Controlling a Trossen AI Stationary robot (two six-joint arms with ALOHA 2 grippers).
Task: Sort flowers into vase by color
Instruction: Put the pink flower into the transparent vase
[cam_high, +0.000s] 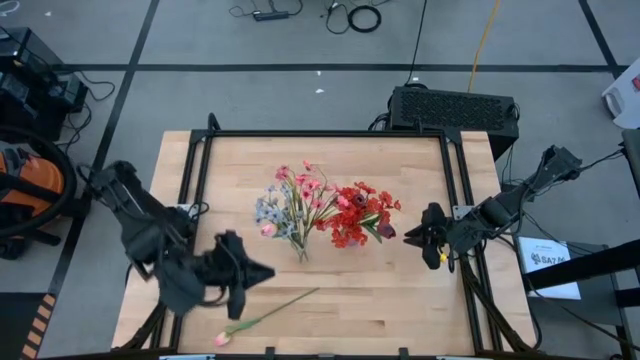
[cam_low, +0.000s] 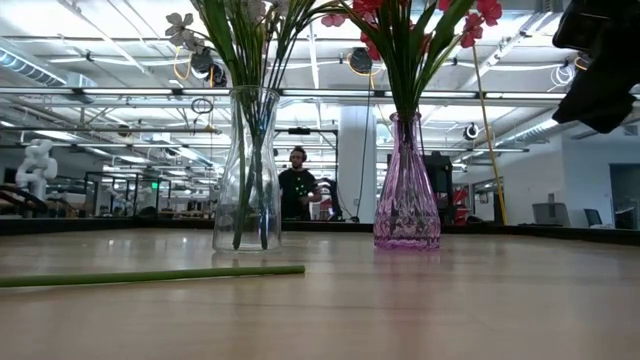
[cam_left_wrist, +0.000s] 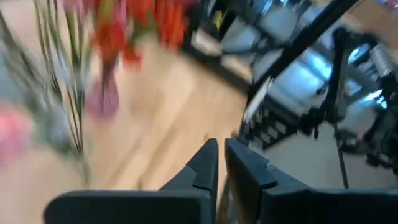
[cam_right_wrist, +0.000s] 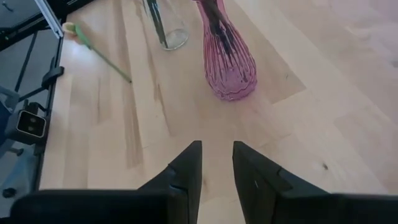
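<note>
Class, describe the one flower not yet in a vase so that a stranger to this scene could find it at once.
Start at the wooden table and its two vases, clear and pink, mid-table. Move to the near edge in front of the clear vase: there the pink-budded stem lies flat. All other blooms stand upright in vases; it alone lies on the wood.

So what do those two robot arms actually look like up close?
Both are dark, almost black, jointed arms. The left arm looks bulky, built of chunky blocks; the right arm is slimmer. Each ends in a gripper, left and right, with two flat, wedge-shaped black fingers. A small yellow patch shows near the right wrist.
</note>
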